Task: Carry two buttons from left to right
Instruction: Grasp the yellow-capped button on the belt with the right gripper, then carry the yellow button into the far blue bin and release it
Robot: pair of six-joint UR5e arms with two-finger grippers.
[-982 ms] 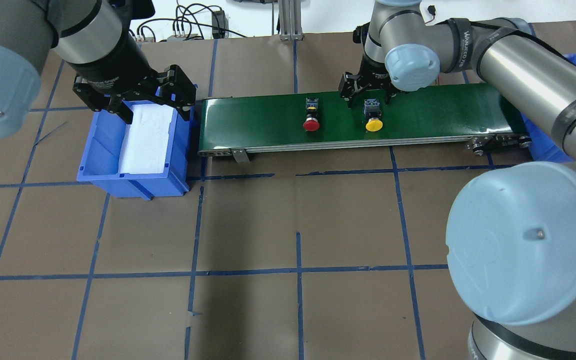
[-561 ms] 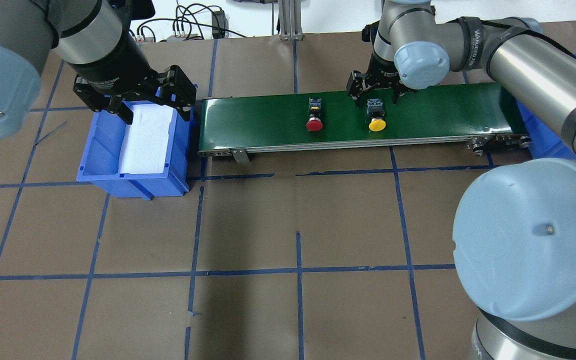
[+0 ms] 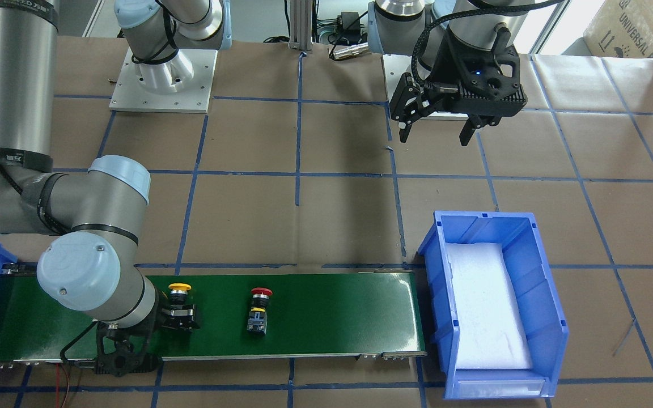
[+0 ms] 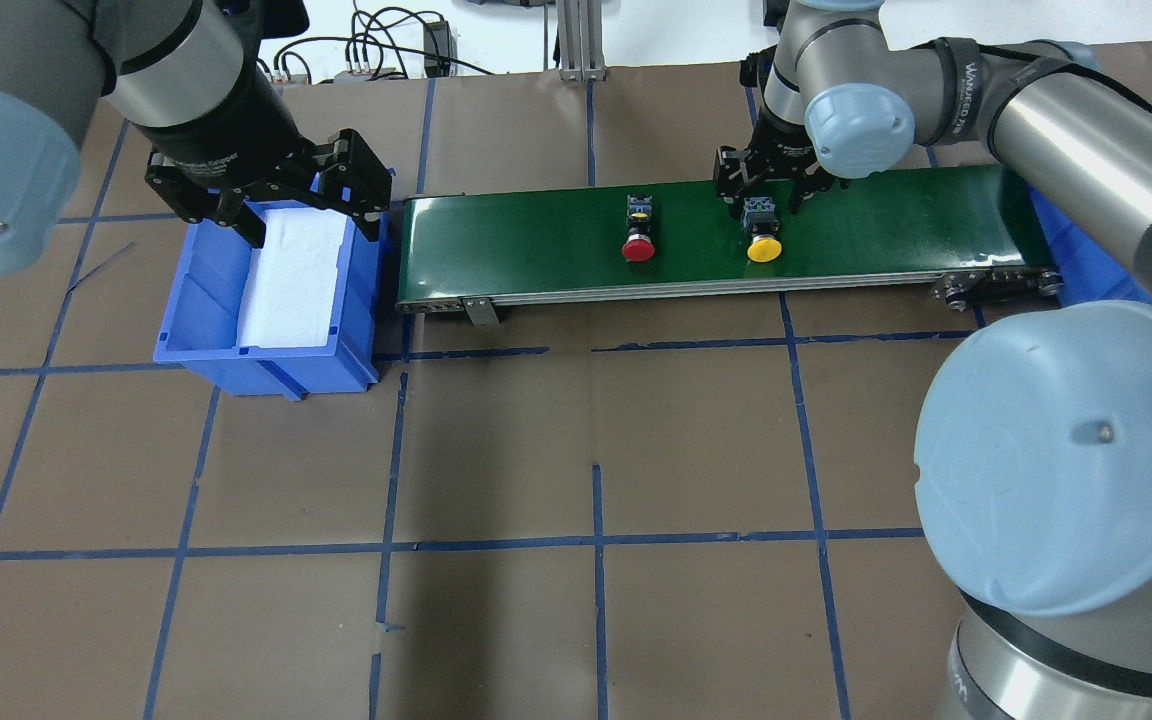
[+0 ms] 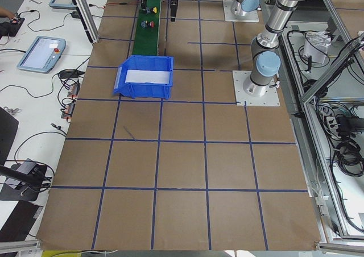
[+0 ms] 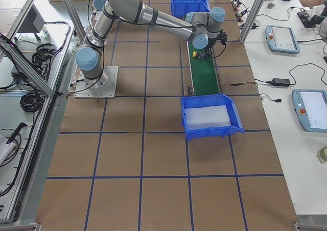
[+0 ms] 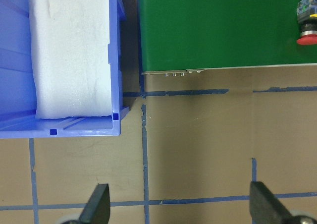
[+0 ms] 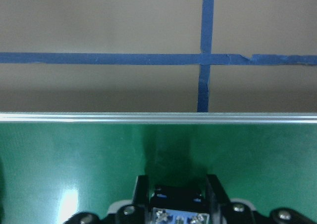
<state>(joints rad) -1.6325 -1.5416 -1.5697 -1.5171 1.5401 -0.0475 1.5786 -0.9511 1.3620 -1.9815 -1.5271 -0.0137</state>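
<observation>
Grasping yellow mushroom-cap push-button (image 4: 762, 246) on green conveyor belt (image 4: 536, 240) — right gripper (image 4: 762, 195) straddling its block, cannot tell if clamped; left gripper (image 4: 314, 230) wide open, empty. Next — close firmly, lift straight.

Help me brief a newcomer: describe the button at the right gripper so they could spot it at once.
Find the long green belt beside the blue bin. Two things lie on it; the yellow button is the one farther from the bin, its grey block between the fingers of the right gripper. Its cap is yellow, while the red button beside it has a red one.
</observation>
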